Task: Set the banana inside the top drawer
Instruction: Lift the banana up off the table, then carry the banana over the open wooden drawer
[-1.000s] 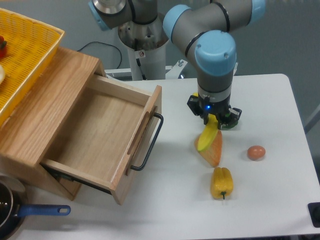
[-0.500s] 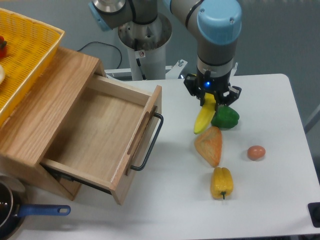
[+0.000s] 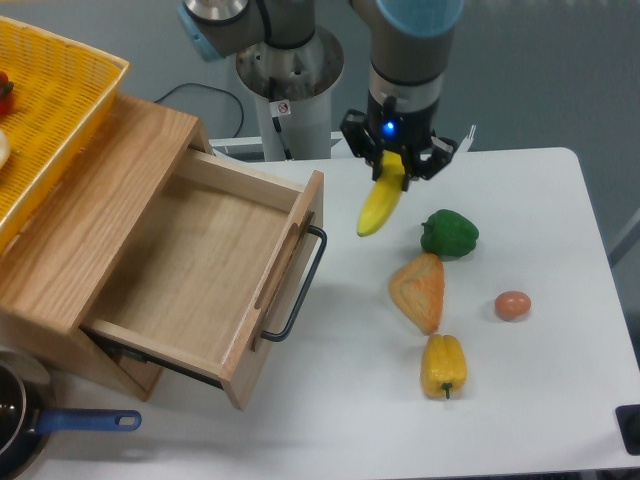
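Fingers [image 3: 396,170] pinching banana [image 3: 378,201] by upper end, hanging above table, right of open top drawer [image 3: 205,265].

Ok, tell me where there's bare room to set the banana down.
The open top drawer is bare wood throughout. The table is free between the drawer handle and the orange wedge. Crowded: the produce cluster at right. The gripper holds the banana.

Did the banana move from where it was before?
Yes. The banana, held by the gripper, went up and left, away from the orange wedge, toward the open top drawer.
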You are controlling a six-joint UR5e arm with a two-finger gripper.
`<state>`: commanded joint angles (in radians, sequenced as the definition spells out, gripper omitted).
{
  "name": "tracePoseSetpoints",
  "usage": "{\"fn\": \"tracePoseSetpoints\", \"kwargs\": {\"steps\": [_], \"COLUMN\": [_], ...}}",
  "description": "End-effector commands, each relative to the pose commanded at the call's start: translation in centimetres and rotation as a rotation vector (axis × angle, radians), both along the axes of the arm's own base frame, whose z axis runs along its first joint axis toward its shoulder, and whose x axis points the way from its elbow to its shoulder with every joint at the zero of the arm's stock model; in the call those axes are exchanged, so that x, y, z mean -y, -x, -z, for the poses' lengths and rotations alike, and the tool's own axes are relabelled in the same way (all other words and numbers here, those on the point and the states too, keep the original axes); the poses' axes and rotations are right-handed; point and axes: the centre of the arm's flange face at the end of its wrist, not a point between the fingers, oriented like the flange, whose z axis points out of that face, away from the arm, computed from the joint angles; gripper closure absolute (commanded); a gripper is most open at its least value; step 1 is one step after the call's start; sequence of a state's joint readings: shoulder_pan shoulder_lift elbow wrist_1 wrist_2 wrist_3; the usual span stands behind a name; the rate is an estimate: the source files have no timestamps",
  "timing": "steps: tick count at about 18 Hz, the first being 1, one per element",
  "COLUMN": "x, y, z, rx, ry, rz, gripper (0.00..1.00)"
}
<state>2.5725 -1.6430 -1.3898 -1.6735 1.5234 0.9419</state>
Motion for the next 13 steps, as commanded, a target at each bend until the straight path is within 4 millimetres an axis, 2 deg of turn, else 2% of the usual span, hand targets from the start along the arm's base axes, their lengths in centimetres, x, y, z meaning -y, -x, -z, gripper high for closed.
{"fn": "tracePoseSetpoints", "kwargs": {"steps": [5,8,13], "x": [-0.6,-2.1,-3.4], "y": [-2.1,-3.9,-5.0], "z": [-0.9,-1.1,-0.9], "rx": [0.024,0.038,0.057], "ry": [-0.027,-0.049,-0.062], "rz": [0.012,-0.025,-0.056], "gripper": [0.59,0.6,0.59]}}
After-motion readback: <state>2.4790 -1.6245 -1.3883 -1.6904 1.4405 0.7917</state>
